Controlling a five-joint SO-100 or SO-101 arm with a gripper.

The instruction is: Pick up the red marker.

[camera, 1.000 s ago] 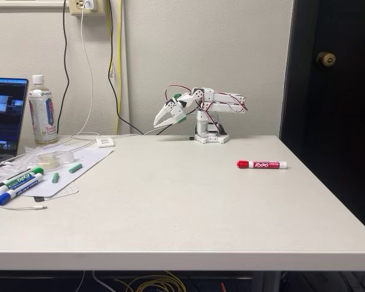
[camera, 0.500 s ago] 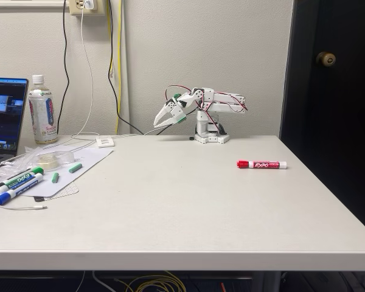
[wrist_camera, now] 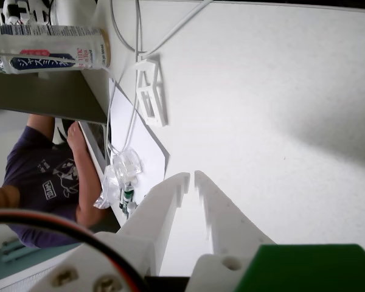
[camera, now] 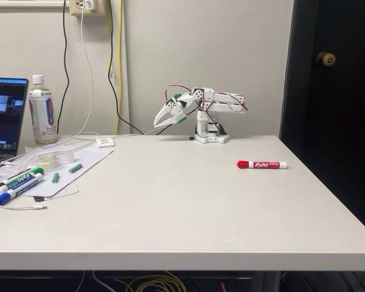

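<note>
The red marker (camera: 261,164) lies flat near the desk's (camera: 182,213) right edge, cap pointing left in the fixed view. The gripper (camera: 159,124) hangs folded over the back edge, well apart from it, jaws nearly closed on nothing, a narrow gap between the fingertips (wrist_camera: 177,180).

The robot arm (camera: 202,112) at the upper middle of the fixed view is small and built of white plastic blocks joined in a chain, on a squat white base (camera: 210,136). Thin red and black cables loop over its top, and green pieces mark the joint behind the gripper (camera: 159,126). At the bottom of the wrist view, the gripper (wrist_camera: 191,177) shows two white, flat, tapering fingers (wrist_camera: 161,210) with stepped inner edges. A green block sits at lower right, small screw holes at the finger roots, and a red-and-black cable curves across the lower left.
</note>
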